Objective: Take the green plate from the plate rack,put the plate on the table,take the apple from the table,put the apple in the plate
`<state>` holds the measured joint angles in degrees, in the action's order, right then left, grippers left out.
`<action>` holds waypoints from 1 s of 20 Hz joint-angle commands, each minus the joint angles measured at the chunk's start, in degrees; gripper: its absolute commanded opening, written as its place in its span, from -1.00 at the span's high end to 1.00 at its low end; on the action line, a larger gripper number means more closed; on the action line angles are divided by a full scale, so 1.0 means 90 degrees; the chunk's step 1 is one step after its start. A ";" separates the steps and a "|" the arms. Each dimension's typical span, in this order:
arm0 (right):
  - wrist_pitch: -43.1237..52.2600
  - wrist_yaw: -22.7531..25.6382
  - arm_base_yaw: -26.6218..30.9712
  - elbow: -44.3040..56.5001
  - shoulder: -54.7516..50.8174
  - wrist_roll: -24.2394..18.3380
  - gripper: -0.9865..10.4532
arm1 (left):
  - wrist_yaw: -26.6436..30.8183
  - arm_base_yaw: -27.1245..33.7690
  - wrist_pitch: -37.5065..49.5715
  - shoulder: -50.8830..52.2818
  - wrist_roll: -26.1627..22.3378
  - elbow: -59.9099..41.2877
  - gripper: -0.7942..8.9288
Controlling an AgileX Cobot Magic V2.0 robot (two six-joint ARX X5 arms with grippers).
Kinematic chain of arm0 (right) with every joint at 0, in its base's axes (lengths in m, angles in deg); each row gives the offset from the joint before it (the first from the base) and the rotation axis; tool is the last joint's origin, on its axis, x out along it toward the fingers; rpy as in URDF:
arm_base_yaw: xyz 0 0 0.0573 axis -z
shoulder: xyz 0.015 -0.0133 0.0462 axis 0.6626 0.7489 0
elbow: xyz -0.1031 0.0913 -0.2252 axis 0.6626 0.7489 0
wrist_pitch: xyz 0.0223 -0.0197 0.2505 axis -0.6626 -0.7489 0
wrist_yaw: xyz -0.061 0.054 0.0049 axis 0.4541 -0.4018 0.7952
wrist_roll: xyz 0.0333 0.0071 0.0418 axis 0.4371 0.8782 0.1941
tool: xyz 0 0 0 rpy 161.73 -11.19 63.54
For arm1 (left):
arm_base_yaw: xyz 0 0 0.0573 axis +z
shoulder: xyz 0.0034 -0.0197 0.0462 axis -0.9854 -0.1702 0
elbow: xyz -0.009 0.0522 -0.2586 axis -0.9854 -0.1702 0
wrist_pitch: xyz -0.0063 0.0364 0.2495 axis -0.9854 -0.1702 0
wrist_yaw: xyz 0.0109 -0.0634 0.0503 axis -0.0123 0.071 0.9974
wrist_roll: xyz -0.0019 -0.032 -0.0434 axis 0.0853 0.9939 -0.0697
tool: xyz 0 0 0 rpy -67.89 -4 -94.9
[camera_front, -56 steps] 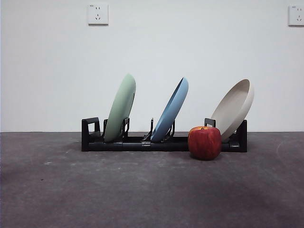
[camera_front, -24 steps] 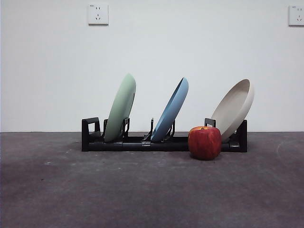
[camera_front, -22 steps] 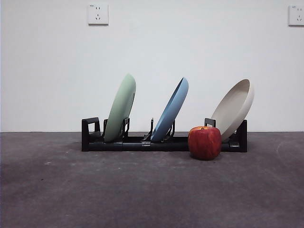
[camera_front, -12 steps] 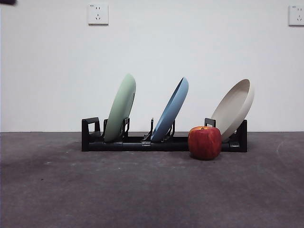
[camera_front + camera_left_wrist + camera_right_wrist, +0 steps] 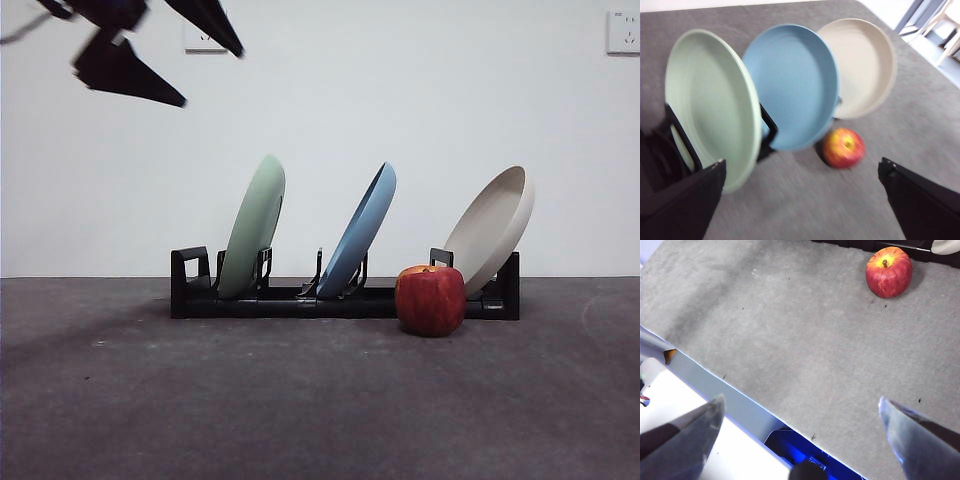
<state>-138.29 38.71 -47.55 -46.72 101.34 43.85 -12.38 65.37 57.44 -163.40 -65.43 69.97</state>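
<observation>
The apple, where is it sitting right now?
In the front view the apple sits on the table, toward the right, just in front of the rack below the beige plate.

The rack (image 5: 345, 300) stands on the surface (image 5: 300, 400) in front of the wall (image 5: 400, 100), running left to right, with three plates leaning in its slots: the green plate (image 5: 254, 225) at the left end, the blue plate (image 5: 358, 230) in the middle, the beige plate (image 5: 492, 228) at the right end. The apple (image 5: 430, 299) sits on the surface just before the rack, between the blue and beige plates. The left gripper (image 5: 170, 60) hangs high at the upper left, well above the green plate.
</observation>
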 commanded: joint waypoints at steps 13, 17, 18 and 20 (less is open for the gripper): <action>0.0024 -0.0007 -0.0010 -0.0027 -0.0002 0.0087 -0.33 | 0.0833 -0.0432 0.0614 -0.2737 -0.0053 0.1549 -0.38; 0.0024 -0.0007 -0.0010 -0.0027 -0.0002 0.0090 -0.33 | 0.0833 -0.0471 0.0612 -0.2805 -0.0056 0.1549 0.11; 0.0024 -0.0007 -0.0010 -0.0027 -0.0002 0.0090 -0.33 | 0.0826 -0.0474 0.0617 -0.2805 -0.0053 0.1549 0.31; 0.0024 -0.0007 -0.0010 -0.0027 -0.0002 0.0102 -0.33 | 0.0823 -0.0474 0.0605 -0.2805 -0.0053 0.1549 0.48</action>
<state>-138.29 38.71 -47.55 -46.72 101.34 44.38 -4.97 61.26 62.51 -188.21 -65.45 83.85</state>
